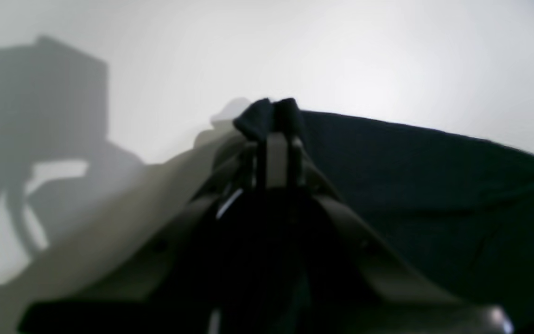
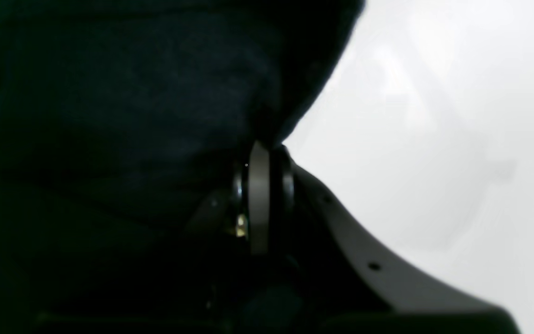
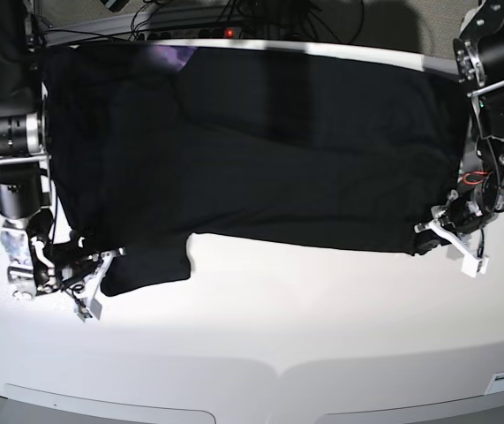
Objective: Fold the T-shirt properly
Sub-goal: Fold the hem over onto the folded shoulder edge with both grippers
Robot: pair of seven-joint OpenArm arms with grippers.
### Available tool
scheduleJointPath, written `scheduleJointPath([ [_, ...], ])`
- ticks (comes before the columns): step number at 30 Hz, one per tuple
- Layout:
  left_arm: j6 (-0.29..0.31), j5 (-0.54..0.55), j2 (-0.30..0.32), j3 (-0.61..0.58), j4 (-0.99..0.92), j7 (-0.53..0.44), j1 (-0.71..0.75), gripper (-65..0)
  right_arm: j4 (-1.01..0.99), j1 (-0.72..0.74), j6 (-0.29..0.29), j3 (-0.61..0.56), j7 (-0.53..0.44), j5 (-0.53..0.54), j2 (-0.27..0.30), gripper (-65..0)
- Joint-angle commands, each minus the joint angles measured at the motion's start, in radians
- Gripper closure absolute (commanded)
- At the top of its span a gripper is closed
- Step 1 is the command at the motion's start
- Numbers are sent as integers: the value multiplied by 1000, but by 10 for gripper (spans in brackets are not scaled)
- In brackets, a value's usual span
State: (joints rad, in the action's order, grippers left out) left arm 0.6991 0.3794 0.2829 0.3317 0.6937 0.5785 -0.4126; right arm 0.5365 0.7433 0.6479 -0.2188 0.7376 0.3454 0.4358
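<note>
The black T-shirt (image 3: 252,150) lies spread across the white table (image 3: 260,327), plain side up; a bit of purple print shows at its far edge (image 3: 170,56). A sleeve (image 3: 146,265) sticks out at the near left. My left gripper (image 3: 428,237), at the base view's right, is shut on the shirt's near right corner; the left wrist view shows black cloth (image 1: 271,116) pinched between its fingers. My right gripper (image 3: 110,261), at the base view's left, is shut on the shirt's near left edge; the right wrist view shows the cloth (image 2: 132,106) draped over it.
Cables and a power strip (image 3: 225,31) lie behind the table's far edge. The arm bases stand at the far left (image 3: 9,132) and far right (image 3: 499,62) of the table. White table surface stretches in front of the shirt.
</note>
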Motion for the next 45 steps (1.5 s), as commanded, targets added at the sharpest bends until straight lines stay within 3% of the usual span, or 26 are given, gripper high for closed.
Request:
scheduleJointPath([
  [1,-1,13,17,-2,16,-2,-19,0,34,41,28,3,9,52,14,0],
  [7,-1,63,17,-2,99,85,-7,0,188,6,50,3,177,229,30,0],
  [11,-1,113,18,2,240,110,58,0,385,-95,47,3,217,317,68,0],
  [16,-58,127,28,2,473,110,183,0,693,-280,-29,16,243,397,169,0],
  [21,-117,128,39,2,679,109,307,0,917,-476,-36,193,277,418,187,0],
  [30,-154,216,76,2,897,132,499,0,1129,-800,-3,503,330,562,187,0],
  [39,-154,286,86,18,952,128,651,0,1164,-1008,31,719,345,679,187,0],
  [45,-153,276,86,28,958,124,716,0,1164,-1099,49,757,348,684,184,0],
])
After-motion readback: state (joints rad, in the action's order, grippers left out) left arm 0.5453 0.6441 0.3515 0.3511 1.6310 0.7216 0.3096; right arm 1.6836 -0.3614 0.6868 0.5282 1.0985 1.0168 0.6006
